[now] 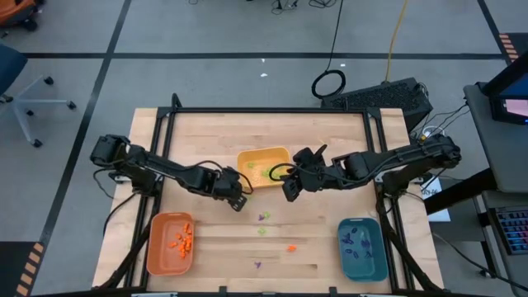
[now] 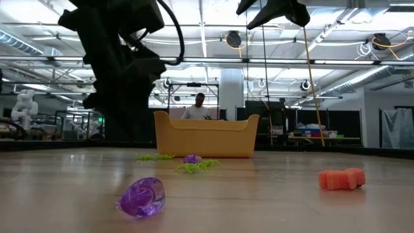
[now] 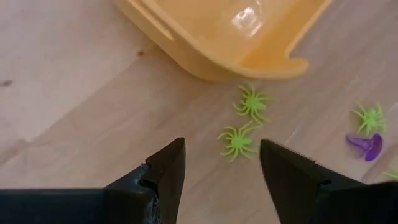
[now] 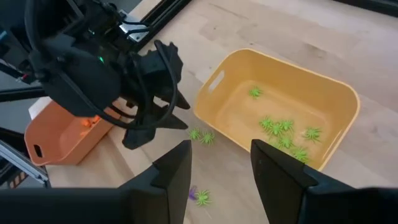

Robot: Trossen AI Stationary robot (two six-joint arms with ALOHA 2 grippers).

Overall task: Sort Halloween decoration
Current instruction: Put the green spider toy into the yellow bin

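The Halloween decoration lies loose on the wood: two light green spiders [image 3: 238, 142] [image 3: 252, 102] just beside the yellow tray [image 1: 264, 167], and a purple piece [image 3: 367, 146] with another green spider [image 3: 371, 117] farther off. A purple ring [image 2: 142, 196] and an orange piece [image 2: 341, 178] lie nearer the front edge. My left gripper [image 3: 221, 168] hangs open, low over the nearer spider, fingers pointing steeply down. My right gripper [image 4: 221, 165] is open and empty, high above the yellow tray's near right corner. Several green spiders [image 4: 283, 134] lie inside that tray.
An orange tray [image 1: 171, 242] with orange pieces stands at the front left. A teal tray [image 1: 363, 247] with purple pieces stands at the front right. Wood with a few loose pieces on it lies between them. A person stands in the room beyond the table [image 2: 199, 107].
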